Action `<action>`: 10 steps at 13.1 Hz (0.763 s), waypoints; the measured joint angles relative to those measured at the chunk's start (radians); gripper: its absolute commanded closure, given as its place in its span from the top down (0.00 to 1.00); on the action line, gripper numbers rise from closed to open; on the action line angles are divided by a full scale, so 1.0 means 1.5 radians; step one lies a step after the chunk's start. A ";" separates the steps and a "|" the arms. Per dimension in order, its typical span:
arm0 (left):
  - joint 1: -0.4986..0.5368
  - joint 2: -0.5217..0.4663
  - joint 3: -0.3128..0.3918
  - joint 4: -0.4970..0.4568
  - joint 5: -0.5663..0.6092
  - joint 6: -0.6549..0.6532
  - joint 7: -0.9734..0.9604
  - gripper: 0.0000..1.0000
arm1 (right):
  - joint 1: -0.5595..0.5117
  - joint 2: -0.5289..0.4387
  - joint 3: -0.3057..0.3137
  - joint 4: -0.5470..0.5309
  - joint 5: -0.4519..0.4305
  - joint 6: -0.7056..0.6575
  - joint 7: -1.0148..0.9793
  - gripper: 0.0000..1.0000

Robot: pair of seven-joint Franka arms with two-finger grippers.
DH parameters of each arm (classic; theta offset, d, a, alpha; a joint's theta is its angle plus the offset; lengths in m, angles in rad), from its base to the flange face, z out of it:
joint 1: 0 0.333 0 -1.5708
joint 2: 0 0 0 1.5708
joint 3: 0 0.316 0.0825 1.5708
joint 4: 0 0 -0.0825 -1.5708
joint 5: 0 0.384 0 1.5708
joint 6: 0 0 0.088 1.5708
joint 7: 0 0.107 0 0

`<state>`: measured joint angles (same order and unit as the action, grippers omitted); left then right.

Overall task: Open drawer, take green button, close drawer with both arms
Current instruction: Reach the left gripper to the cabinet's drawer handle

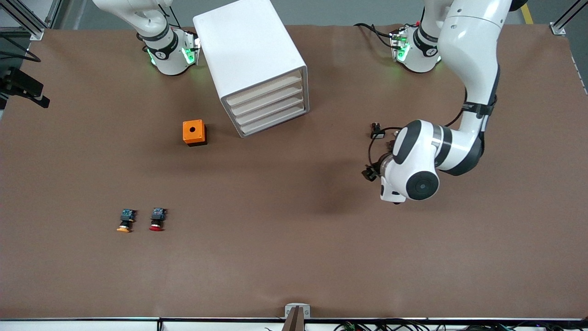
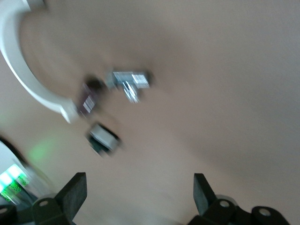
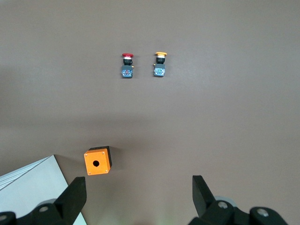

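The white four-drawer cabinet (image 1: 248, 46) stands near the robots' bases, and all its cream drawer fronts are shut, the lower drawers (image 1: 274, 120) included. No green-capped button shows in any view. The left arm reaches out over the table toward its own end, with its wrist (image 1: 409, 170) covering the hand. In the left wrist view the left gripper (image 2: 139, 187) is open and empty over the brown table. The right arm rises out of the front view from its base (image 1: 170, 53). In the right wrist view the right gripper (image 3: 139, 187) is open and empty, high over the table.
An orange box (image 1: 194, 132) with a round hole sits beside the cabinet, toward the right arm's end; it also shows in the right wrist view (image 3: 97, 161). A yellow-capped button (image 1: 125, 220) and a red-capped button (image 1: 157, 219) lie nearer the front camera.
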<state>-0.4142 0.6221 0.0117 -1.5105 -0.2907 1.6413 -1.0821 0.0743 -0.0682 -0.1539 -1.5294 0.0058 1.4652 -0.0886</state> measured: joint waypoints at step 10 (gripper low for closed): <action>-0.027 0.099 -0.051 0.060 -0.347 -0.003 -0.520 1.00 | 0.000 0.000 0.000 -0.001 0.000 -0.001 0.000 1.00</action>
<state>-0.4552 0.7706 -0.0647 -1.4200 -0.8114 1.6373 -1.8619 0.0743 -0.0682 -0.1538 -1.5303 0.0058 1.4642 -0.0886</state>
